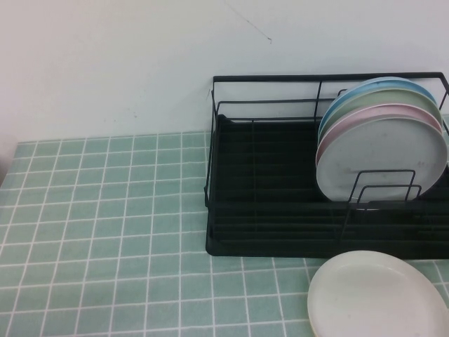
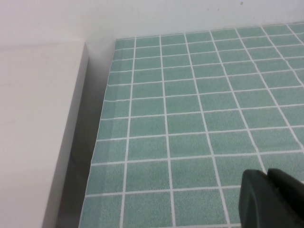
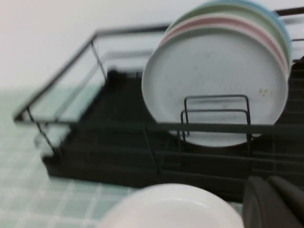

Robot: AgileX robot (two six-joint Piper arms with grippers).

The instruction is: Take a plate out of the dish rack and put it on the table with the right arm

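Plate (image 1: 382,158) upright in dish rack (image 1: 280,210) — frontmost.

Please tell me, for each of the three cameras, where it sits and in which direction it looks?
High view: raised on the robot's side, looking down at the table and dish rack; no arm shows.
Left wrist view: low over the table's edge; left gripper at the corner, shut.
Right wrist view: faces the rack and its front plate; right gripper shut.
Shared: high and right wrist views both show the cream-white plate.
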